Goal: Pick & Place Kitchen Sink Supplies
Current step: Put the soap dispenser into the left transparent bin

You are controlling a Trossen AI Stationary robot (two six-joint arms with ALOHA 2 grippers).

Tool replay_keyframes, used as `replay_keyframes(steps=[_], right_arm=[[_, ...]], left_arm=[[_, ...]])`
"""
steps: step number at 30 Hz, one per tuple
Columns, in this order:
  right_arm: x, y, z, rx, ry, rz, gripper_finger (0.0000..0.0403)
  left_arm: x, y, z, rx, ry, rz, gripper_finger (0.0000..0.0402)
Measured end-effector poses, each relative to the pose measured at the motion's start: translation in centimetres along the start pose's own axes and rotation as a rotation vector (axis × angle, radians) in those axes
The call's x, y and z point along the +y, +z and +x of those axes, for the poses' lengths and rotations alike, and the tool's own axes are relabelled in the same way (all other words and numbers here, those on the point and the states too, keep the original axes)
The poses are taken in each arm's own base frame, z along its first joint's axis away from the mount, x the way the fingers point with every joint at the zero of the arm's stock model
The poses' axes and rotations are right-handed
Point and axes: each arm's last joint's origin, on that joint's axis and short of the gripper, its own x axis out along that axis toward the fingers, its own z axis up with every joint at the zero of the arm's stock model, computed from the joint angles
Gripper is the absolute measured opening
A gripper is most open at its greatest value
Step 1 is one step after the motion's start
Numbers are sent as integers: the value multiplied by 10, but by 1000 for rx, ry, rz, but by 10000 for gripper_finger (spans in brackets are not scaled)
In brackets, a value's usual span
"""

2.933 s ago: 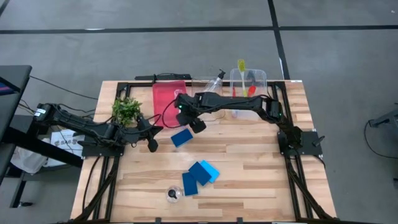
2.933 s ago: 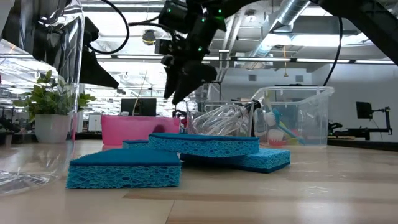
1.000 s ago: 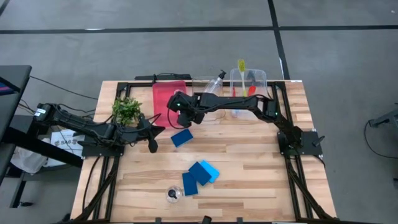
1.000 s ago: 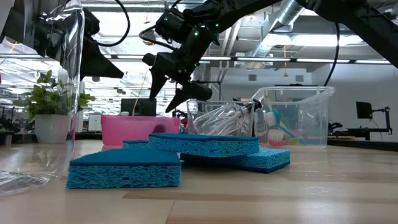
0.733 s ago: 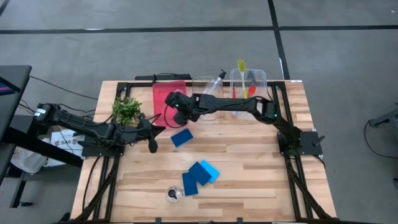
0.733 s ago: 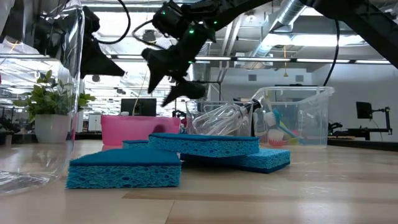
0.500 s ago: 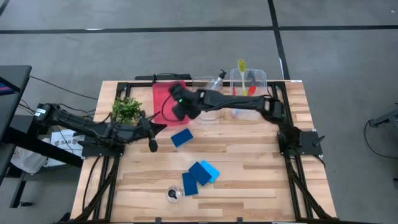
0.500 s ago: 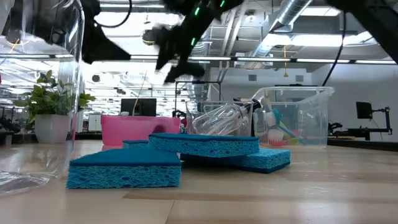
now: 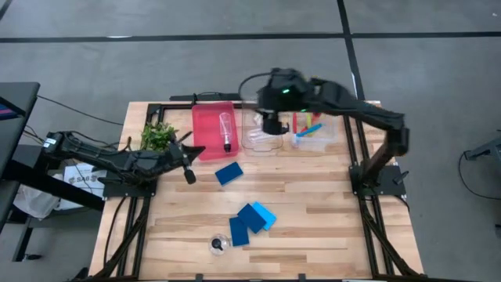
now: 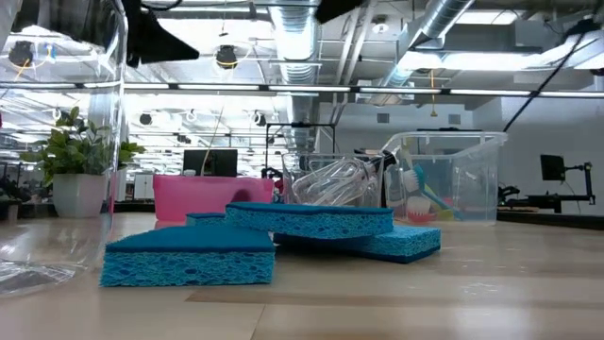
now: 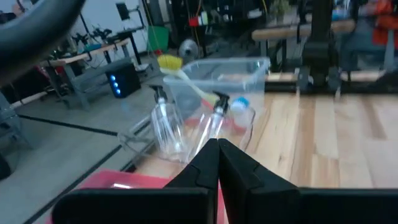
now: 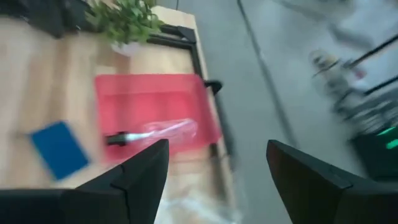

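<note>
Right tool (image 9: 272,124) hangs high over the far edge of the counter (image 9: 313,204), above the clear bins, fingers spread wide with nothing between them (right wrist view confirms an empty gap). A clear black-capped bottle (image 9: 225,130) lies on its side in the red tray (image 9: 205,125); judged to be a finished placement, so the step in hand is the return for the next supply. Left tool (image 9: 188,174) is rising near the small plant (image 9: 157,135), fingers pressed together, holding nothing. Remaining loose items: one blue sponge (image 9: 228,173) on the counter just in front of the tray, a cluster of overlapping blue sponges (image 9: 252,219) nearer the front edge, and a further bottle (image 9: 218,244) close beside that cluster. The brushes (image 9: 307,125) and a couple of bottles sit in the clear bins. Recommendation for the right arm: take the lone sponge first, since it is nearest and lies apart from everything else. Descend straight from above with fingers kept wide, straddle the sponge across its short sides, and close only once the tips reach counter level, as a flat soft sponge will slip out of a shallow pinch. Keep the path clear of the left tool, which is near that sponge. The stacked sponges should be taken from the top one down.
</note>
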Motion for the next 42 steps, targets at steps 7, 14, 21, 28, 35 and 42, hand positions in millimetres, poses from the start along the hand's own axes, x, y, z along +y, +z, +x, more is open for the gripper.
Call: replay_keyframes(steps=[7, 14, 21, 28, 35, 42], right_arm=[[8, -43, -45, -24, 2, 199, 265], [38, -100, -60, -81, -94, 279, 265], [71, -154, -54, -100, -130, 320, 265], [100, -186, -38, -140, -83, 334, 265], [118, -199, -28, -111, -98, 302, 265], [126, -206, -20, -77, -135, 287, 265]], left_arm=[[17, 16, -10, -93, 43, -5, 8], [33, 52, 9, -54, 26, 26, 8], [61, 70, 67, 244, 96, 129, 8], [93, 54, 114, 375, -3, 183, 8], [136, 38, 130, 417, -146, 132, 8], [149, 7, 142, 555, -349, 215, 8]])
